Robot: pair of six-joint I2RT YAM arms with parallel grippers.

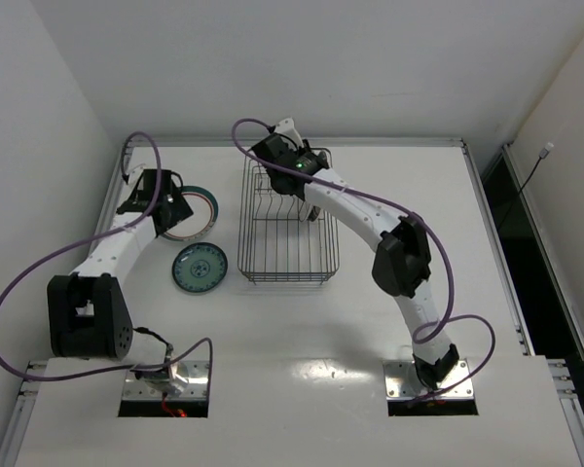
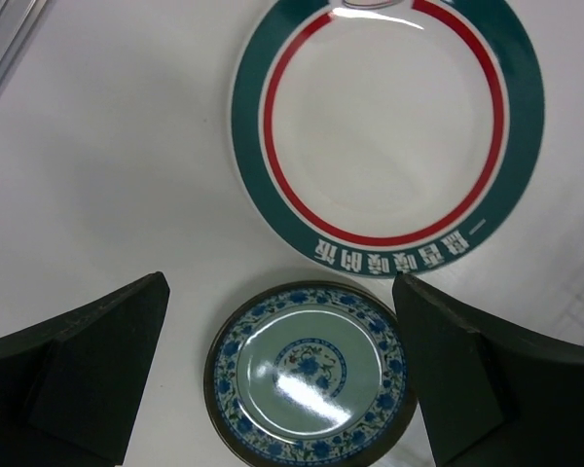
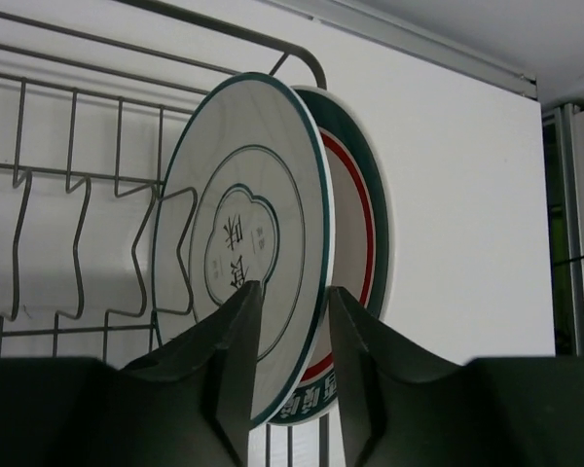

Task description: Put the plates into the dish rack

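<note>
The small teal-blue patterned plate (image 1: 200, 268) lies flat on the table; in the left wrist view it (image 2: 310, 375) shows between my open fingers. A green-red ringed plate (image 2: 384, 126) lies flat just beyond it, partly under my left gripper (image 1: 173, 209) in the top view. My left gripper (image 2: 280, 280) is open and empty. In the dish rack (image 1: 248, 233) the white flower-outline plate (image 3: 238, 243) stands on edge, with the second ringed plate (image 3: 362, 224) upright behind it. My right gripper (image 3: 294, 292) is opening on the white plate's rim at the rack's far end (image 1: 300, 175).
The rack's upright wire prongs (image 3: 78, 243) to the left of the standing plates hold nothing. The table's raised far edge (image 3: 419, 44) runs close behind the rack. The table's left edge (image 2: 5, 39) is near the flat ringed plate.
</note>
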